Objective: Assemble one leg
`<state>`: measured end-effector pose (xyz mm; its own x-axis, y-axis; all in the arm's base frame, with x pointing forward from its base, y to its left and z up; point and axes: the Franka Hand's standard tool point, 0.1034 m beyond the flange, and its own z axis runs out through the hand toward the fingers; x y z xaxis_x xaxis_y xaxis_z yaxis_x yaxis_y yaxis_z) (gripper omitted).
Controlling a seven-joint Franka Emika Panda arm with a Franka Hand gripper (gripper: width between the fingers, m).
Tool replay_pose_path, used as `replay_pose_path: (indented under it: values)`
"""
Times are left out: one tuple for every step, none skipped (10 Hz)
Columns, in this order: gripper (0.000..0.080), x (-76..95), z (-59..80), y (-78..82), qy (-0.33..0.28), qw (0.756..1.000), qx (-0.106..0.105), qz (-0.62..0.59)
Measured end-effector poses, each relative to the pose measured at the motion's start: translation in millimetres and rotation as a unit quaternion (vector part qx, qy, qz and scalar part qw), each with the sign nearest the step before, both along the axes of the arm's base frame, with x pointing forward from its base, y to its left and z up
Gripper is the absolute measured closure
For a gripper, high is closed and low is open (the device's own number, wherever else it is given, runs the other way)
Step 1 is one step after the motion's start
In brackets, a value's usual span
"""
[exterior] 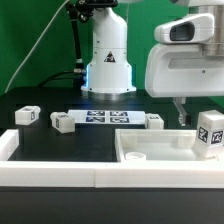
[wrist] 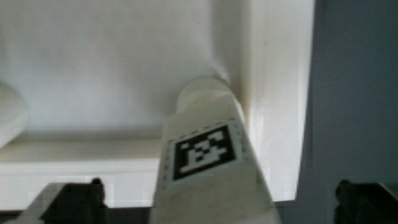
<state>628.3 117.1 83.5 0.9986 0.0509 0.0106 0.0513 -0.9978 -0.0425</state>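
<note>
Hovering at the tabletop (exterior: 165, 150), the gripper (exterior: 183, 117) has its fingers (wrist: 71, 203) spread wide, clamped on nothing. In the wrist view the leg (exterior: 210, 135) sits between them, clear of both. Leg stands upright in the tabletop's corner, by the table edge at the exterior view's right. Its faces carry black-and-white square tags, too coarse to read. Robot base (exterior: 108, 62) bears a triangular warning label. Spare posts (exterior: 63, 122) lie beside the marker board (exterior: 105, 118)
</note>
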Motion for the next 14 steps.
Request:
replay_pose_path:
  values:
    - [0.015, 0.9, 0.0, -2.5, -0.002, 0.999, -0.002, 0.051]
    - [0.015, 1.3, 0.0, -4.5, -0.005, 0.995, -0.006, 0.102]
    - [0.0173, 1.3, -0.1, -4.7, -0.005, 0.993, -0.005, 0.12]
    - [0.0173, 1.3, -0.1, -4.6, -0.005, 0.993, -0.005, 0.116]
    - [0.0375, 1.3, -0.1, -4.7, -0.005, 0.993, -0.006, 0.116]
    - [0.0375, 1.2, -0.1, -4.6, -0.005, 0.994, -0.005, 0.112]
    - [0.0509, 0.8, -0.5, -4.5, -0.004, 0.995, -0.005, 0.102]
    - [0.0509, 0.9, -0.5, -4.4, -0.004, 0.996, -0.005, 0.093]
    - [0.0509, 0.6, -0.5, -2.9, -0.003, 0.999, -0.005, 0.044]
    - [0.0509, -0.5, -1.1, -0.7, 0.0, 1.0, -0.002, -0.023]
    - [0.0509, -1.6, -2.1, 0.2, 0.004, 0.996, 0.002, -0.09]
    - [0.0509, -1.2, -2.2, 0.2, 0.003, 0.99, 0.003, -0.144]
    - [0.0509, -0.7, -2.2, 0.3, 0.002, 0.983, 0.004, -0.185]
    - [0.0508, -1.1, -2.4, 0.4, 0.004, 0.966, 0.003, -0.258]
